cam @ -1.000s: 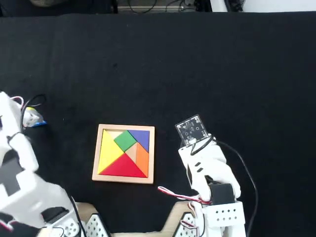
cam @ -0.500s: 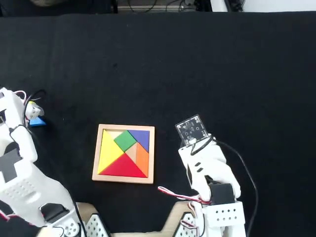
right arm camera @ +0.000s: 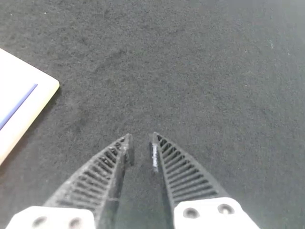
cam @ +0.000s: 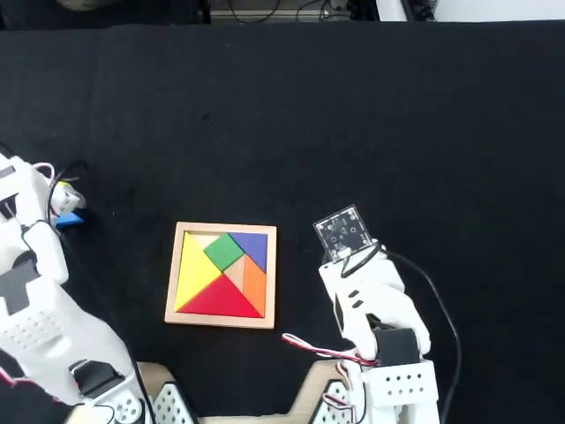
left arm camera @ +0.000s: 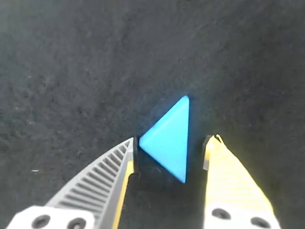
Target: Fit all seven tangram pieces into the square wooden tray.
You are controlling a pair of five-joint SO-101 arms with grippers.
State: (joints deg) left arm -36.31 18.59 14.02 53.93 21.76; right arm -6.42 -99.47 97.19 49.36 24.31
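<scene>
The square wooden tray lies on the black cloth, holding yellow, green, dark blue, orange, red and tan pieces. A light blue triangle lies flat on the cloth well left of the tray. My left gripper hangs over it. In the left wrist view the blue triangle sits between the fingers of the left gripper, which is open; the grey finger is at its corner and the yellow finger stands a little apart. My right gripper is slightly open and empty, low over bare cloth right of the tray.
The right arm is folded back near the front edge, its camera board just right of the tray. A corner of the tray shows in the right wrist view. Cables run by both arm bases. Black cloth stretches behind the tray.
My left arm has swung a little right and away from the front edge, bringing its gripper over the blue triangle. The right arm and the tray have not moved.
</scene>
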